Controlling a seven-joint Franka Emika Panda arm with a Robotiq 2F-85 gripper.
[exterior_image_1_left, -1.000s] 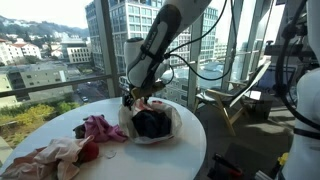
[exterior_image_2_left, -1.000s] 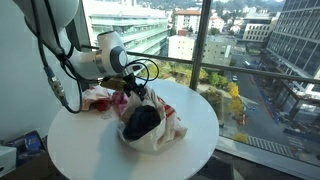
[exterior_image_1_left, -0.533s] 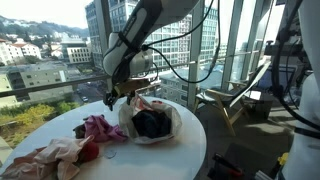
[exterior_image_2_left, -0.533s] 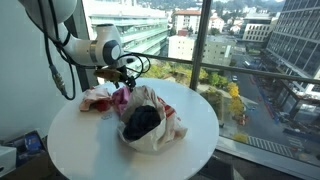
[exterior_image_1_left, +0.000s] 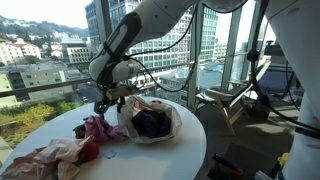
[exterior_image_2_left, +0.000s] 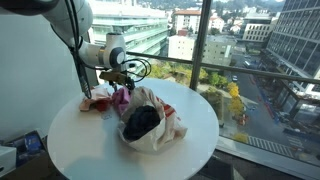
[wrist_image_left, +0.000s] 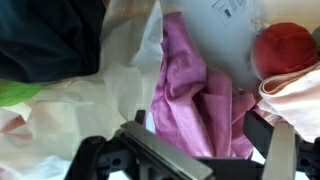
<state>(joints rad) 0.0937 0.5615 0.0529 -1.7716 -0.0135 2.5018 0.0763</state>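
Gripper (exterior_image_1_left: 103, 104) hovering, jaws spread, over pink cloth (wrist_image_left: 185, 95) at frame centre.
Cloth is looking soft, light, limp; pinching a raised fold is likely suiting it best.

The white bag (exterior_image_1_left: 150, 122) stands bulky at the middle of the bench (exterior_image_1_left: 182, 153) and blocks low passes there. Just beside the bag lies the pink cloth (exterior_image_1_left: 100, 127), directly below the spread claw (exterior_image_1_left: 105, 102). Past that cloth, away from the bag, a heap of clothes (exterior_image_1_left: 58, 154) covers the rim. The bench on the bag's opposite side is bare. Window glass (exterior_image_1_left: 50, 50) stands close behind the bag.
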